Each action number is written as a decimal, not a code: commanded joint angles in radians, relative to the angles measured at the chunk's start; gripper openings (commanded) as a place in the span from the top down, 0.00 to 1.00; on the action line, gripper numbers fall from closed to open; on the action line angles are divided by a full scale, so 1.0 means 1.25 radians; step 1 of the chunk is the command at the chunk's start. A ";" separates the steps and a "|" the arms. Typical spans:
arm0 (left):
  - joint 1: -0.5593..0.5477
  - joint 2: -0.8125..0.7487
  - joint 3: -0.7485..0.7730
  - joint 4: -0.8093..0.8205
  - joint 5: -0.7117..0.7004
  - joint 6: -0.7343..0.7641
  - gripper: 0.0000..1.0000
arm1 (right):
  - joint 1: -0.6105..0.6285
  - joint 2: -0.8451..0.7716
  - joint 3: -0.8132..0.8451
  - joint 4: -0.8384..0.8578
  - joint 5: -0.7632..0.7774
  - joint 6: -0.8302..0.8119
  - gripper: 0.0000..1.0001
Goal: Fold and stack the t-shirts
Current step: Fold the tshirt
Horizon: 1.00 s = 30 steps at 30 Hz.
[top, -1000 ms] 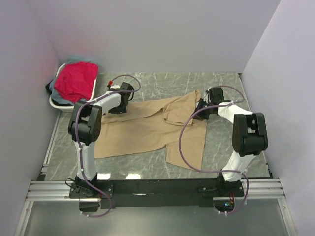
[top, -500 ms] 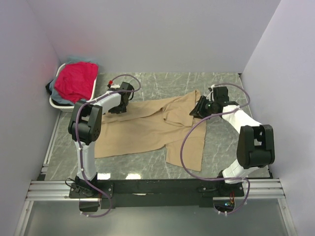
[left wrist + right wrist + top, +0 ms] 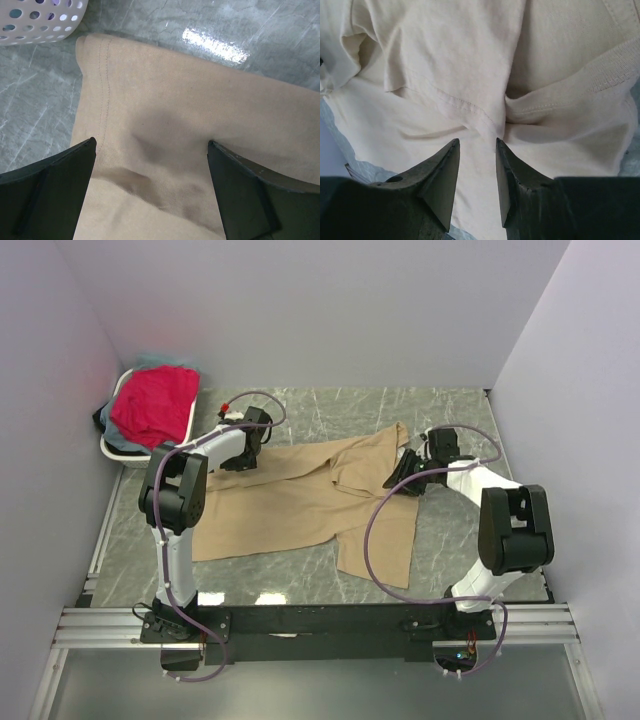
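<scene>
- Tan t-shirt (image 3: 290, 500): soft matte knit with stitched hems, spread flat mid-table, its right side folded over in creases.
- Table (image 3: 300, 405): glossy grey marble-patterned top.
- Basket (image 3: 42, 34): white perforated plastic oval at the table's far left corner. We see a red-pink t-shirt (image 3: 155, 400) heaped on top of pale blue-grey cloth (image 3: 150, 360) (a dark scrap (image 3: 100, 418) hangs at the left rim).
- Left gripper (image 3: 151, 144): jaws spread wide over the tan shirt's far left corner, holding nothing.
- Right gripper (image 3: 477, 142): jaws narrowly parted above a crease beside a ribbed band, nothing between them.
</scene>
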 commanded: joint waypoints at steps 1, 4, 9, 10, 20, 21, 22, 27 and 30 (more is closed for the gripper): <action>0.012 0.032 -0.016 -0.014 0.043 0.007 0.01 | -0.003 0.017 -0.008 0.038 0.005 0.008 0.58; 0.012 0.031 -0.020 -0.013 0.039 0.007 0.00 | -0.005 0.031 -0.009 0.044 0.001 0.008 0.58; 0.012 0.031 -0.019 -0.016 0.036 0.006 0.01 | -0.003 0.056 -0.007 0.056 -0.002 0.008 0.58; 0.012 0.031 -0.018 -0.018 0.036 0.006 0.00 | -0.003 0.060 -0.003 0.058 -0.002 0.008 0.58; 0.012 0.037 -0.010 -0.022 0.033 0.005 0.00 | -0.003 0.065 0.009 0.100 -0.068 0.008 1.00; 0.012 0.037 -0.010 -0.021 0.032 0.005 0.01 | -0.003 0.047 0.006 0.104 -0.081 0.009 1.00; 0.012 0.038 -0.010 -0.024 0.032 0.005 0.00 | -0.004 0.036 0.004 0.107 -0.084 0.009 1.00; 0.012 0.042 -0.010 -0.024 0.031 0.005 0.00 | -0.003 -0.067 0.002 0.074 -0.087 0.013 1.00; 0.012 0.043 -0.006 -0.026 0.030 0.005 0.01 | -0.003 -0.128 0.006 0.038 -0.068 0.009 1.00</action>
